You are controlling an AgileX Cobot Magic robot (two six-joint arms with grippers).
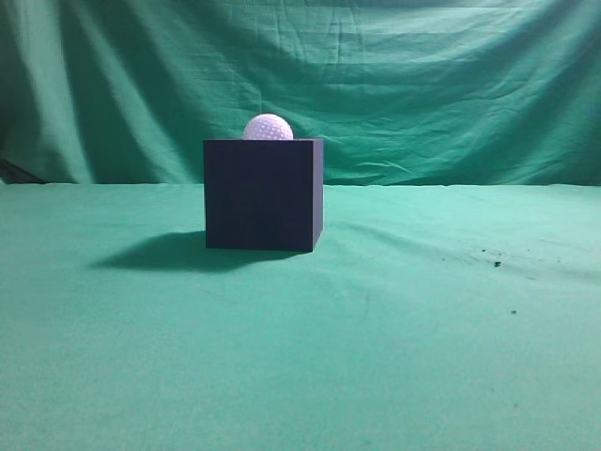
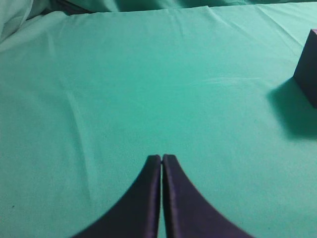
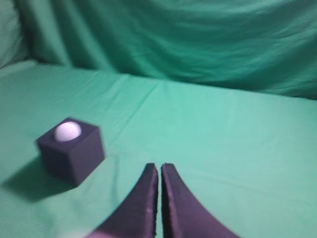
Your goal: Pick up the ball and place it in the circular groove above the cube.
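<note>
We see the ball [image 1: 269, 128] seated on top of the cube [image 1: 263, 194], sunk partly into its upper face. The cube stands on the green cloth-covered surface [image 1: 394, 319].

Left claw [image 2: 162, 157]: jaws pressed together, holding nothing. The cube's corner [image 2: 308, 67] lies ahead and far to the right of this claw, well apart from it. Only bare cloth lies between them.

Right claw [image 3: 159, 167]: jaws pressed together, holding nothing. The cube [image 3: 72, 151] with the ball [image 3: 67, 132] sits ahead and to the left of this claw, apart from it. Nothing stands between the two.

A green backdrop [image 1: 423, 85] hangs behind the cube. We note a few dark specks [image 1: 497, 263] on the cloth, well apart from the cube.
</note>
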